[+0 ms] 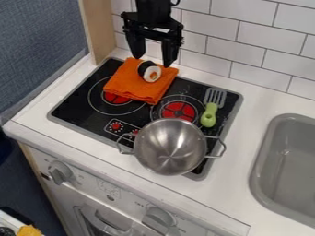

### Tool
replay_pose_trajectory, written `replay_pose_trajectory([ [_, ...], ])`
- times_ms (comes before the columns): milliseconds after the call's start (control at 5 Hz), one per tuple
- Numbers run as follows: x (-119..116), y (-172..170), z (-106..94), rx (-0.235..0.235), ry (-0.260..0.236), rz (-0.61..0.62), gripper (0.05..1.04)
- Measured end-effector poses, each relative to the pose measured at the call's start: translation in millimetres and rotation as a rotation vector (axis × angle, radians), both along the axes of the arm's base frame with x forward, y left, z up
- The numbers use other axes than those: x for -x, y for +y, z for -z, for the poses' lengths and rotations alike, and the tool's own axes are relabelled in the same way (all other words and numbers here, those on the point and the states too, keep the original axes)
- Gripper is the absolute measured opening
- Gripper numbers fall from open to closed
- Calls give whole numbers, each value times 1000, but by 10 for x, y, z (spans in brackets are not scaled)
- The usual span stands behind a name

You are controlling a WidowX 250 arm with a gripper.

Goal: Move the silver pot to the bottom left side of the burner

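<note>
Pot (170, 146) — shiny metal; towel (138, 83) — matt cloth

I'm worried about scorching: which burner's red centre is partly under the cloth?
The picture's left burner: the orange cloth overlaps its centre. The right burner has its centre uncovered.

The gripper (152, 61) is of black colour. Below it, the cloth (130, 82) is plain orange, and the round piece (150, 73) on this cloth is black and white. In front of the gripper, the stove top (73, 103) is black, with red patches inside thin pale circles; the pot (169, 147) is silver. Behind the gripper, the white tiles (209, 25) have grey lines between them.
</note>
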State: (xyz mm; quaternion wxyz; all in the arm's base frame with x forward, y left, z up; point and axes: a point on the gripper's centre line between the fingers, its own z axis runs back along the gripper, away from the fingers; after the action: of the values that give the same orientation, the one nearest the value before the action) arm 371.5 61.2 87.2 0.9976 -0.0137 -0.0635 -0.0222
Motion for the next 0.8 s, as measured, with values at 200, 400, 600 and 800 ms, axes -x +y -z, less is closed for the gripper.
replay_pose_trajectory([
  [200,38,-11,135,9,36,0,1001],
  [400,310,-87,237,30,77,38,1001],
  [600,515,-201,101,65,39,58,1001],
  [800,728,-246,155,74,70,109,1001],
])
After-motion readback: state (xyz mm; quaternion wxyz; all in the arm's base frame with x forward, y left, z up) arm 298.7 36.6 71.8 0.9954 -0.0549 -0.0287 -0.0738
